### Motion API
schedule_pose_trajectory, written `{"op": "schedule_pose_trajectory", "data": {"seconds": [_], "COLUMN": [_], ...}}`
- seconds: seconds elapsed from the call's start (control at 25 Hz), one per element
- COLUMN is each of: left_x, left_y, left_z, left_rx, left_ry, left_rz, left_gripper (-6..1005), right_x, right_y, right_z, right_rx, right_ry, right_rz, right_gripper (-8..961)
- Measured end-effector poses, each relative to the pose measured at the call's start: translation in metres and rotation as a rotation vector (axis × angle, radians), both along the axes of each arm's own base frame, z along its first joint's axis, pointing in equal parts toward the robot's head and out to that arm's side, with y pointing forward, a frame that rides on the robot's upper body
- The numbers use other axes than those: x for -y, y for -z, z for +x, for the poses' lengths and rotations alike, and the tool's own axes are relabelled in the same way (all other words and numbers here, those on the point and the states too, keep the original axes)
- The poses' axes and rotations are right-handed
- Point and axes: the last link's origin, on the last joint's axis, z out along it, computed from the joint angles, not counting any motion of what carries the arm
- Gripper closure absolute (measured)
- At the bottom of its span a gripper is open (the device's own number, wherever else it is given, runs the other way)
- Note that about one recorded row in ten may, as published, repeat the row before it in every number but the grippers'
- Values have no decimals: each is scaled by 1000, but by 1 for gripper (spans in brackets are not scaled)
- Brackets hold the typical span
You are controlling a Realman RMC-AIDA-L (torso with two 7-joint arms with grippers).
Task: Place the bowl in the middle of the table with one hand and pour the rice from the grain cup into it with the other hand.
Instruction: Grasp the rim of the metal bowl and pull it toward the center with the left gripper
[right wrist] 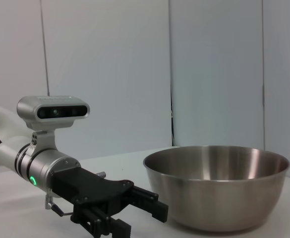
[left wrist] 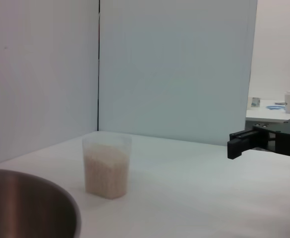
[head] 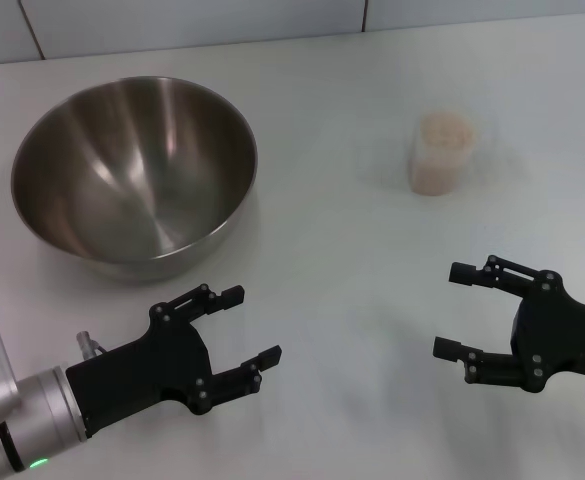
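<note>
Head view: bowl (head: 134, 177) upright on the counter (head: 342, 260), far left, empty. Grain cup (head: 440, 152) upright at far right, well apart from the bowl, holding rice (head: 442, 129). Left tool (head: 244, 332) near the front edge, just in front of the bowl, released, grasping nothing. Right tool (head: 454, 310) at front right, well short of the cup, likewise released and empty. Left wrist view: cup (left wrist: 107, 165) beside the bowl rim (left wrist: 60, 191), right tool (left wrist: 263, 148) farther off.
</note>
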Motion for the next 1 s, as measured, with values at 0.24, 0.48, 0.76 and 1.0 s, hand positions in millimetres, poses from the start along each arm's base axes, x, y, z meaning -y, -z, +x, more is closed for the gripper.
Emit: {"op": "schedule_pose_trajectory", "data": {"seconds": [0.24,0.48,0.76,1.0], "left_x": [0,-3,-55,-108], "left_y": [0,-34,-123,-154], "left_z": [-1,28,53,42], "left_rx": [-3,304,495,262], "left_ry": [-5,4,-145,-527], "left_rz": [1,74,185,165], "left_gripper": [214,214,215,215], "right_x": [-1,-1,0,-2], "right_y": [1,0,0,0], "right_z": [-1,-2,-2,-4], "right_rx": [-2,-8,-14,-16], "right_ry": [-3,-3,-7,-13], "right_rz": [-1,5,5,4], "right_gripper": [123,126,129,132]}}
